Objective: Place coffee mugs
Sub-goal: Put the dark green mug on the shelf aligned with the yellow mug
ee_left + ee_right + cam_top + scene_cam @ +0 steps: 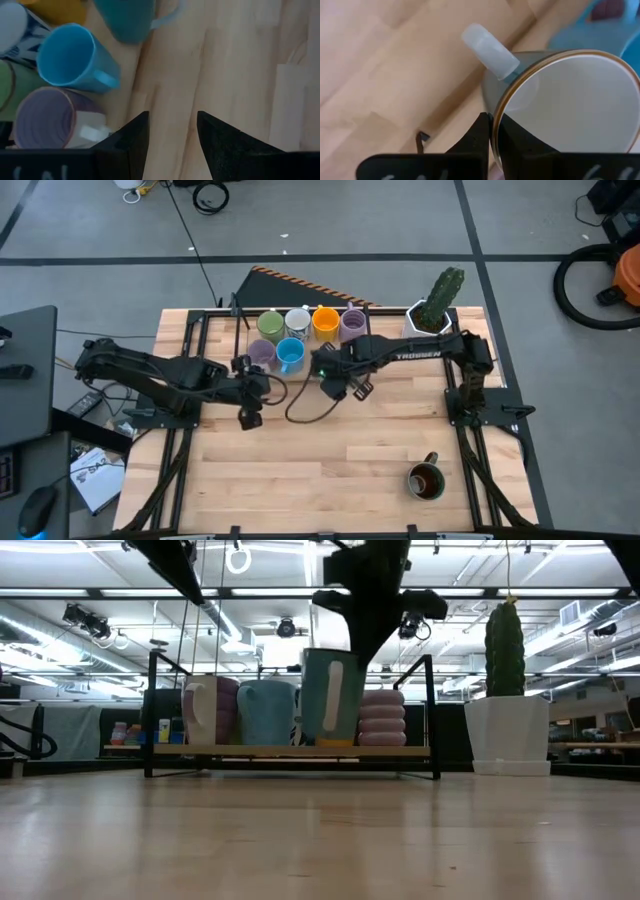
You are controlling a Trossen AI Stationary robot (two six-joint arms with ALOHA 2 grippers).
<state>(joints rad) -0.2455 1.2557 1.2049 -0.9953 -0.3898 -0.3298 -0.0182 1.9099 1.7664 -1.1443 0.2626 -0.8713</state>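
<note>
Right now the right gripper (492, 131) pinches the rim of a teal mug (560, 107), hanging it just beside the blue mug (290, 354) in the cluster at the table's far edge. Best to lower it straight — handle clear of its neighbours — and let go only once it sits flat. Nearby, the left gripper (172, 137) waits, fingers spread and empty — one dark brown mug (426, 480) sits well apart.

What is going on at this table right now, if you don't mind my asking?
The right gripper is shut on the rim of a teal mug, holding it beside the mugs grouped at the table's back edge, next to the blue mug. The left gripper hangs open nearby. A dark brown mug sits alone near the front.
</note>
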